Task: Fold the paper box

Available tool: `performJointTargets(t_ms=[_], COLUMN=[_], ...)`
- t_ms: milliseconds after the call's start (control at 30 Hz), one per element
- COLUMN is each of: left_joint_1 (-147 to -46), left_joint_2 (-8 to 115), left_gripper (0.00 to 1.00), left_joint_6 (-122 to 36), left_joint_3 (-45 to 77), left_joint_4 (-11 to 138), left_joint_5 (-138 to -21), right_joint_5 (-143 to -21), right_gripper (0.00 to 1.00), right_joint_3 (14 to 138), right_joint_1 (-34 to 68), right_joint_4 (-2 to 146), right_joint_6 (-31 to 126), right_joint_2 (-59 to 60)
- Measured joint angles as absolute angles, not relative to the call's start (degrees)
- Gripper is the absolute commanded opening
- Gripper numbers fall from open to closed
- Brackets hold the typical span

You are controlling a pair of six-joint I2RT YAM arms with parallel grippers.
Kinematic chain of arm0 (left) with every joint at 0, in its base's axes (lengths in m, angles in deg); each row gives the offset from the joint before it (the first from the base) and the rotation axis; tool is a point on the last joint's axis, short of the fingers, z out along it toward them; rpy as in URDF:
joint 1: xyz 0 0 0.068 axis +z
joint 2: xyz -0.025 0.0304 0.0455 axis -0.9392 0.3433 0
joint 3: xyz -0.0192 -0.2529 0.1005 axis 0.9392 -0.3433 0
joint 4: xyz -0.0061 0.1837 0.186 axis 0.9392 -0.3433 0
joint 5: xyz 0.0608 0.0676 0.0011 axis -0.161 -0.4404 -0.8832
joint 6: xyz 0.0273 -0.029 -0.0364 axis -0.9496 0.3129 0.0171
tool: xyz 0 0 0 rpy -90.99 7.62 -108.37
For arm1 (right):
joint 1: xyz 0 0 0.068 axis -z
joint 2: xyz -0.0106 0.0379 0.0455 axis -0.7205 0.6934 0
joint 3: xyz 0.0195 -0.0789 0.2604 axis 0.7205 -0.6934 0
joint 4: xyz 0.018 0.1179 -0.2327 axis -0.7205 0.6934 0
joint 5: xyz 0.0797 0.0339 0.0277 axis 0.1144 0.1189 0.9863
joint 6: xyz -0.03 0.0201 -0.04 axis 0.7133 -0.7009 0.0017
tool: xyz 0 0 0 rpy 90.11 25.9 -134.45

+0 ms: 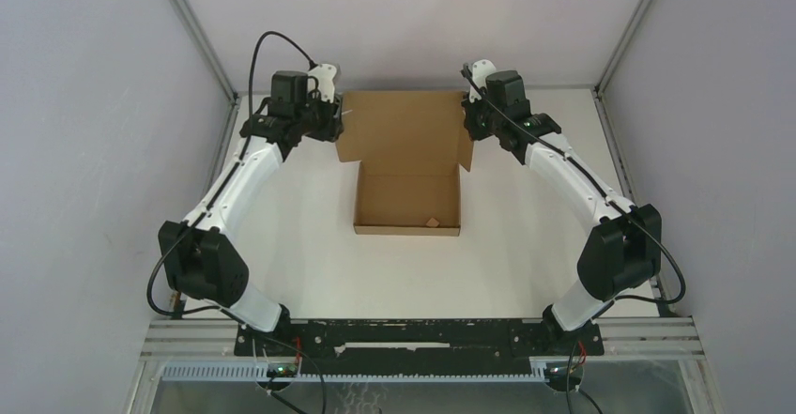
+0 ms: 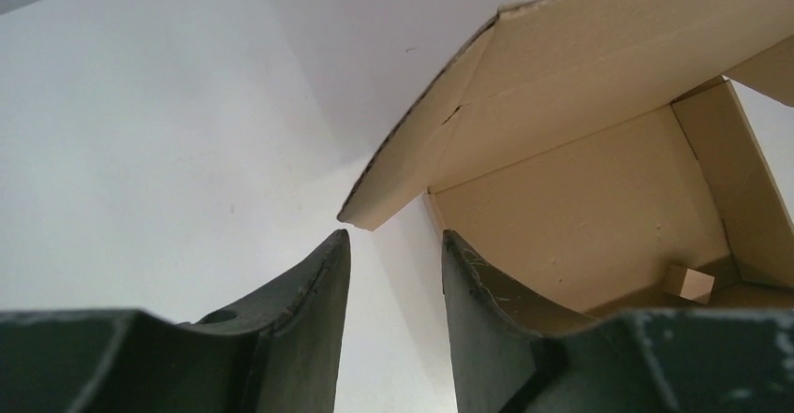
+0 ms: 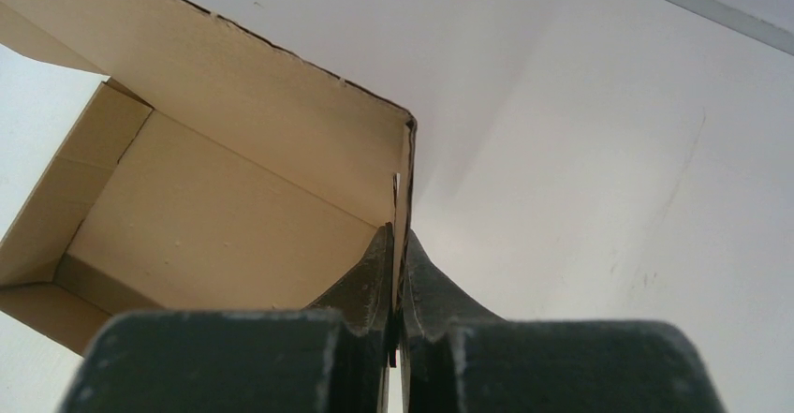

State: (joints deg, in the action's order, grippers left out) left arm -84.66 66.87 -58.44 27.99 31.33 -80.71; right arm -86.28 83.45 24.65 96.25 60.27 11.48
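Centrally on the white desk [image 1: 310, 254] sits the paper box [image 1: 408, 203], only partly formed. Its shallow tray lies nearer the arm bases with its walls up. The wide lid panel stands raised from the tray's far edge, with a side flap at each end.

The left end effector [image 2: 393, 240] is at the lid's left end. Its fingers stand apart with nothing between them, and the rounded corner of the left flap hangs just beyond the fingertips, ungripped.

The right end effector [image 3: 398, 237] is at the lid's right end. Its fingers are pinched together on the thin edge of the right side flap.

A tiny cardboard scrap [image 2: 694, 284] lies on the tray floor, close to the near wall and towards the right corner.
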Motion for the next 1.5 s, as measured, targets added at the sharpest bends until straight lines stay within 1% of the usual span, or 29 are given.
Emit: performJointTargets(t_ms=[733,900,1367,1500], left_joint_1=[-82.3,-81.8,-81.0,-80.9], left_joint_2=[68.9,70.0,70.7,70.8], left_gripper=[0.46,0.45,0.44,0.42], left_joint_6=[-60.9,-61.0,-61.0,-61.0], left_joint_3=[28.0,28.0,28.5,28.9], left_joint_4=[35.6,36.4,37.2,37.3], left_joint_5=[-75.5,-73.9,-71.6,-70.8], right_joint_5=[-85.8,-85.4,-84.8,-84.8], right_gripper=[0.06,0.06,0.06,0.06], right_joint_3=[83.4,83.4,83.4,83.4], right_joint_1=[24.9,25.1,25.3,25.4], right_joint_4=[96.4,96.7,96.8,96.8], right_joint_6=[60.6,60.7,60.9,60.9], right_joint_2=[11.5,11.4,11.4,11.4])
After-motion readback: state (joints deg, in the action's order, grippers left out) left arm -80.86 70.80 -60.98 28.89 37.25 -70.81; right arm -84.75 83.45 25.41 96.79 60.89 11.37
